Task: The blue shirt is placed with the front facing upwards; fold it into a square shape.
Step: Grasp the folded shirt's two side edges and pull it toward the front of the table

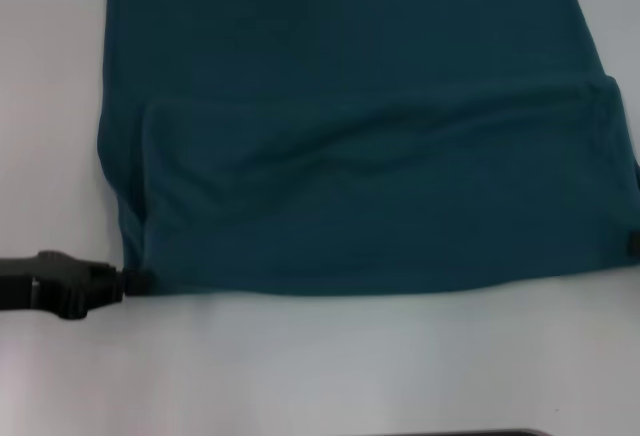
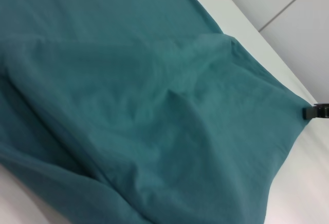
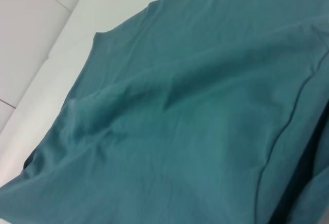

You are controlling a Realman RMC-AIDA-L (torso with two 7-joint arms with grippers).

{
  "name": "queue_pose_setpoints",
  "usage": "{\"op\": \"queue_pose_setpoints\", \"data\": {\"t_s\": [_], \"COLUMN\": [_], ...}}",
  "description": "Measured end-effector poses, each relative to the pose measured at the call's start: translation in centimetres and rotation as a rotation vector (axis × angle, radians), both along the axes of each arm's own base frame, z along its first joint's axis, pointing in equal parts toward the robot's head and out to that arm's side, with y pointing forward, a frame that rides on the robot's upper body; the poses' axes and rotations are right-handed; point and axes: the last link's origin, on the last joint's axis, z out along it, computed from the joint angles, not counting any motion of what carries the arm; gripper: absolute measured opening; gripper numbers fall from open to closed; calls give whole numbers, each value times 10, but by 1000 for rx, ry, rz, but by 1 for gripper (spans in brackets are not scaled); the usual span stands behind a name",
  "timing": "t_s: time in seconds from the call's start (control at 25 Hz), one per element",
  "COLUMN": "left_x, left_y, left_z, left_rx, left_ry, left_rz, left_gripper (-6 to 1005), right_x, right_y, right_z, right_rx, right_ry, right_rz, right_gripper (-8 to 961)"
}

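Observation:
The blue shirt (image 1: 360, 156) lies across the white table as a wide folded band with only plain teal cloth showing; no letters are visible. A folded-over layer covers its near half, with soft wrinkles through the middle. My left gripper (image 1: 130, 283) is at the shirt's near left corner, shut on the cloth there. My right gripper (image 1: 633, 244) shows only as a black tip at the picture's right edge, pinching the near right corner. The left wrist view shows that same right gripper (image 2: 314, 112) holding the cloth drawn to a point. The shirt (image 3: 195, 111) fills the right wrist view.
White table (image 1: 300, 366) stretches along the near side and to the left of the shirt. A thin dark strip (image 1: 470, 433) shows at the bottom edge of the head view. The table's far edge and floor tiles (image 2: 288, 8) appear in the wrist views.

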Motion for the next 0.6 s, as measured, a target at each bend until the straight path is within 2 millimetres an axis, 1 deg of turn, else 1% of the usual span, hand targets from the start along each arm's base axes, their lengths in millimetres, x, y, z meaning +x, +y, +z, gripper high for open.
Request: {"op": "queue_pose_setpoints", "data": {"t_s": [0.12, 0.36, 0.6], "left_x": [-4, -14, -16], "left_y": [-9, -27, -37], "left_z": [-1, 3, 2], "left_rx": [-16, -27, -41], "left_ry": [-12, -28, -46], "left_rz": [7, 24, 16], "left_gripper": [21, 20, 20], "right_x": [4, 11, 13], "right_y": [-10, -29, -38], "right_z": [0, 3, 4], "right_rx": [-5, 7, 4], "right_ry": [1, 7, 17], "right_rz": [-11, -31, -34], "right_gripper": [49, 49, 50]}}
